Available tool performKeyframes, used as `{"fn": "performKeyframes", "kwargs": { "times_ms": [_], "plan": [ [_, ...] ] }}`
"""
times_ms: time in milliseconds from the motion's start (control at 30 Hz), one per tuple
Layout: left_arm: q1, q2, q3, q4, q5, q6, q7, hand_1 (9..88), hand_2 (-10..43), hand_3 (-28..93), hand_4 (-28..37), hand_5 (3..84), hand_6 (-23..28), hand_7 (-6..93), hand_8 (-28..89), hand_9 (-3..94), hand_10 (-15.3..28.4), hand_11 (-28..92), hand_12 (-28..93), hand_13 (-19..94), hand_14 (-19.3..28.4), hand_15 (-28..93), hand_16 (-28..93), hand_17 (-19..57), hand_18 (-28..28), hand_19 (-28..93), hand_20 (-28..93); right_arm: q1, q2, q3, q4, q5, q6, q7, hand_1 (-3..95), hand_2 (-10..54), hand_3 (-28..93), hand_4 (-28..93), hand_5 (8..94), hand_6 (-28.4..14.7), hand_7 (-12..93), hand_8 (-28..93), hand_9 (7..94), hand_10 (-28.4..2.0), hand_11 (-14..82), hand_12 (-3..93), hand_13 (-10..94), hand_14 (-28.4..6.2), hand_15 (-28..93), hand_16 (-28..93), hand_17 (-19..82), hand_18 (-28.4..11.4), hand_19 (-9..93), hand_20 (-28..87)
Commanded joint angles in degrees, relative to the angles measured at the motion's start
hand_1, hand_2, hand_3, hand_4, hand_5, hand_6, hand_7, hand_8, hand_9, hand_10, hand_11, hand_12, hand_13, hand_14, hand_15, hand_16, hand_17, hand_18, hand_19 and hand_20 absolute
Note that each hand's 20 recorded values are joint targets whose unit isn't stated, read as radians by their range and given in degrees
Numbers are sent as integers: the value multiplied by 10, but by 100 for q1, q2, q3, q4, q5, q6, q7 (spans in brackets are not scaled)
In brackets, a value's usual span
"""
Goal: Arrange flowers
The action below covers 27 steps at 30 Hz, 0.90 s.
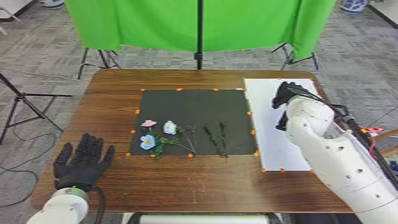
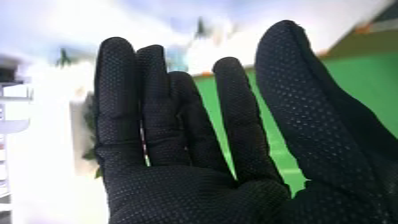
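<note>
the pink flower (image 1: 149, 123), the white flower (image 1: 170, 127) and the blue flower (image 1: 147, 142) lie on the near left part of a dark mat (image 1: 195, 106) on the brown wooden worktop (image 1: 178, 185). the pink one is just beside the white one, on its left, and the blue one lies nearer the robot, with green leaves (image 1: 160, 148) beside it. to the right of these, two thin dark green sprigs (image 1: 223, 137) lie side by side, pointing away from the robot and reaching toward the mat's near edge.

the right robot hand (image 1: 291, 94) is at the far part of the white sheet (image 1: 273, 150), well apart from the flowers. it is open and holds nothing, its fingers (image 2: 118, 110) straight and its thumb (image 2: 293, 85) spread away from them. the left robot hand (image 1: 82, 167) is open too, at the left side of the worktop, fingers pointing away from the robot. small orange markers (image 1: 189, 155) edge the mat and the sheet.
</note>
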Motion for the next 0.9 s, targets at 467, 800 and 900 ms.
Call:
{"fn": "performKeyframes", "kwargs": {
  "times_ms": [467, 800, 900],
  "plan": [
    [-19, 18, 28, 50, -19, 88, -155, 280, 183, 755, -283, 496, 62, 380, -172, 472, 152, 410, 154, 344, 153, 591, -63, -33, 156, 449, 229, -408, 70, -693, 426, -422, 2340, 301, 667, -95, 622, -282, 654, -21, 353, 76, 747, -112, 181, 468, 753, -29, 359, 416, 606, -60, 746, 31],
    [55, 15, -6, 37, 0, 39, -147, 280, 183, 756, -283, 498, 63, 378, -172, 471, 152, 411, 154, 343, 154, 593, -63, -34, 156, 449, 230, -375, 271, -888, 38, -687, 3557, 210, 666, -95, 651, -282, 681, -18, 397, 109, 782, -104, 193, 503, 777, -31, 388, 420, 630, -57, 768, 46],
    [63, 13, -6, 42, -12, 53, -136, 280, 183, 756, -283, 497, 63, 379, -171, 471, 151, 411, 153, 344, 153, 593, -63, -33, 156, 449, 229, -275, 333, -943, -230, -714, 3779, 58, 665, -95, 655, -282, 679, -19, 404, 113, 779, -106, 197, 507, 777, -29, 390, 419, 634, -55, 767, 44]
  ]
}}
